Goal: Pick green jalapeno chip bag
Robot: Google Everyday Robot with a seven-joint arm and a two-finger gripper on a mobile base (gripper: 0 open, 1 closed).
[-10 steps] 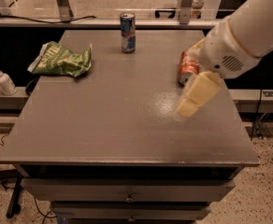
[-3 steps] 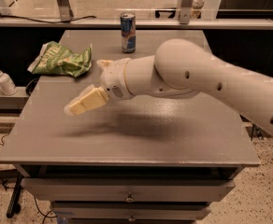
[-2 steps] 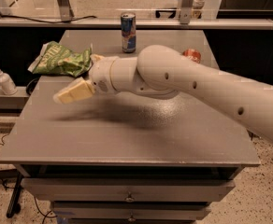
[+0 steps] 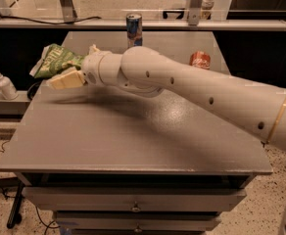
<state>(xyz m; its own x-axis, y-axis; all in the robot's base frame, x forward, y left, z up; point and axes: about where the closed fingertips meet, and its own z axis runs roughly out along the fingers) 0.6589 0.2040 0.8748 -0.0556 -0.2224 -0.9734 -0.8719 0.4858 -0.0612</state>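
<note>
Now, the green jalapeno chip bag sits crumpled at the far left corner of the tabletop, right by the left edge. The gripper is low, just in front of the bag's near side. From here we can tell it is spread wide, not closed or pinching anything.

We see the danger at that left edge. A nudge instead of a clean grip could slide the bag off the table. The foil looks slick and rumpled, so a pinch on one loose fold may well slip out on the lift.

The arm stretches in from the right edge, passing in front of the blue can standing at the far edge and the red can farther right. A wide swing could clip either one.

What we can't make out:
- The bag's right part is hidden behind the wrist.
- We can't say whether gripper and bag touch.
- The red can's lower side is hidden behind the arm.
</note>
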